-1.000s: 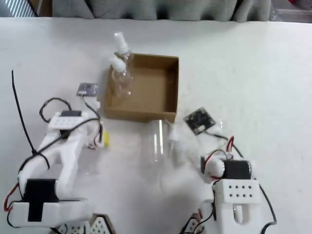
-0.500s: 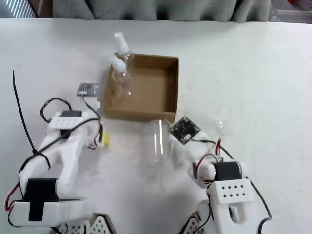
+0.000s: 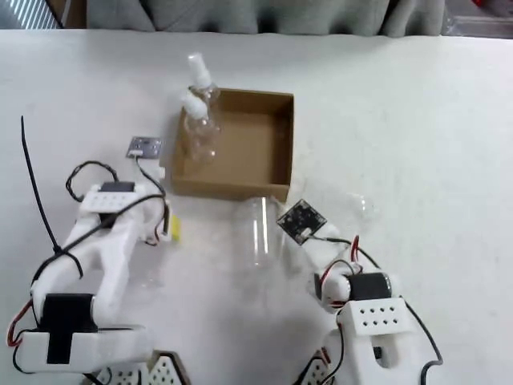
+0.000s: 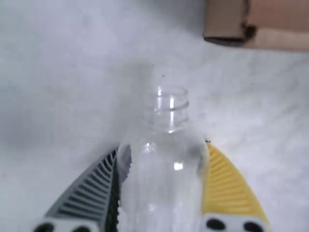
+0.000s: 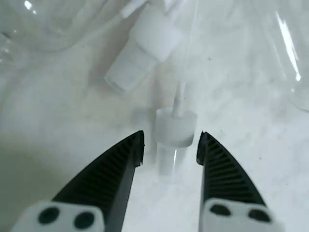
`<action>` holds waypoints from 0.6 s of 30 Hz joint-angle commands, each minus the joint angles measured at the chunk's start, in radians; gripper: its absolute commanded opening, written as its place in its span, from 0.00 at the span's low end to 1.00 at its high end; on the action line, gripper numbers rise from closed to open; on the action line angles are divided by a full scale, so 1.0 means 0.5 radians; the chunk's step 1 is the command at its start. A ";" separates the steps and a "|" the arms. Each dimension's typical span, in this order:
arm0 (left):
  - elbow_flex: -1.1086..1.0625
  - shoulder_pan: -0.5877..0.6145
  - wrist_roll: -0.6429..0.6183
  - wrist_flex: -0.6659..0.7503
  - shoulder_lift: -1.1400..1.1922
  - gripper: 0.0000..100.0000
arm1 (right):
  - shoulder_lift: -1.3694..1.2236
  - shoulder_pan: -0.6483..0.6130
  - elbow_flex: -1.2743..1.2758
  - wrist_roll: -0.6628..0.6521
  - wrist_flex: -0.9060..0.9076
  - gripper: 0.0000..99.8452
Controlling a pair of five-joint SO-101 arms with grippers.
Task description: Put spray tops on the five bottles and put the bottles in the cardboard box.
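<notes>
My left gripper is shut on a clear bottle with an open neck and no top, held between the grey and yellow fingers a short way from the cardboard box. My right gripper is open, low over the table, with a small white spray top lying between its black fingertips. A second spray top lies just beyond it. In the high view the cardboard box holds capped bottles in its left part. The left gripper sits left of the box's front.
A clear bottle lies on the table in front of the box, beside the right arm. Another clear bottle lies to the right. Clear bottle bodies crowd the area beyond the right gripper. Cables trail from both arms.
The right arm has swung left and lowered toward the lying bottle, now covering the spray top by the box's front. The left arm has stayed still with its bottle.
</notes>
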State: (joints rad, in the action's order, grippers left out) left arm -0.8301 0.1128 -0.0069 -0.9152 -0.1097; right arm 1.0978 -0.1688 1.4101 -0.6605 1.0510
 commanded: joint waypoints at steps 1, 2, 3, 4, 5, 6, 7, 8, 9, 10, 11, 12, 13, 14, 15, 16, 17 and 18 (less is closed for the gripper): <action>0.095 -0.032 0.006 0.006 -0.014 0.02 | -0.137 -0.014 -0.049 -0.009 -0.069 0.17; 0.095 -0.032 0.006 0.006 -0.014 0.02 | -0.210 -0.014 -0.077 -0.006 -0.084 0.17; 0.095 -0.029 0.006 0.006 -0.014 0.02 | -0.296 -0.014 -0.114 -0.006 -0.087 0.17; 0.095 -0.029 0.006 0.006 -0.014 0.02 | -0.391 -0.014 -0.153 -0.006 -0.106 0.17; 0.095 -0.029 0.006 0.006 -0.014 0.02 | -0.486 -0.011 -0.190 -0.006 -0.127 0.17; 0.092 -0.029 0.006 0.006 -0.014 0.02 | -0.563 -0.011 -0.224 -0.006 -0.137 0.17; 0.092 -0.029 0.006 0.006 -0.014 0.02 | -0.643 -0.011 -0.264 -0.003 -0.146 0.16; 0.092 -0.029 0.006 0.006 -0.014 0.02 | -0.710 -0.011 -0.298 -0.003 -0.155 0.15; 0.092 -0.026 0.006 0.006 -0.014 0.02 | -0.769 -0.014 -0.328 -0.003 -0.164 0.13; 0.092 -0.026 0.003 0.006 -0.014 0.02 | -0.821 -0.014 -0.353 -0.003 -0.170 0.11; 0.092 -0.023 0.000 0.006 -0.014 0.02 | -0.861 -0.014 -0.374 -0.003 -0.170 0.08; 0.092 -0.023 0.000 0.006 -0.014 0.02 | -0.895 -0.014 -0.390 -0.003 -0.170 0.04; 0.092 -0.023 0.000 0.006 -0.014 0.02 | -0.919 -0.014 -0.399 -0.003 -0.170 0.01; 0.089 -0.023 0.000 0.006 -0.014 0.02 | -0.934 -0.011 -0.402 -0.003 -0.167 0.02; 0.089 -0.023 0.000 0.006 -0.014 0.02 | -0.941 -0.008 -0.402 -0.003 -0.161 0.03; 0.089 -0.023 0.000 0.006 -0.014 0.02 | -0.937 -0.002 -0.402 -0.003 -0.161 0.02; 0.089 -0.023 0.000 0.006 -0.014 0.02 | -0.934 -0.002 -0.402 -0.003 -0.158 0.01; 0.089 -0.023 0.000 0.006 -0.014 0.02 | -0.925 -0.002 -0.402 -0.006 -0.155 0.02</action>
State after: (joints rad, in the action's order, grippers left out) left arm -0.8301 0.1128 -0.0069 -0.9152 -0.1097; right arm 0.6375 -0.1657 1.2413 -0.6590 0.9697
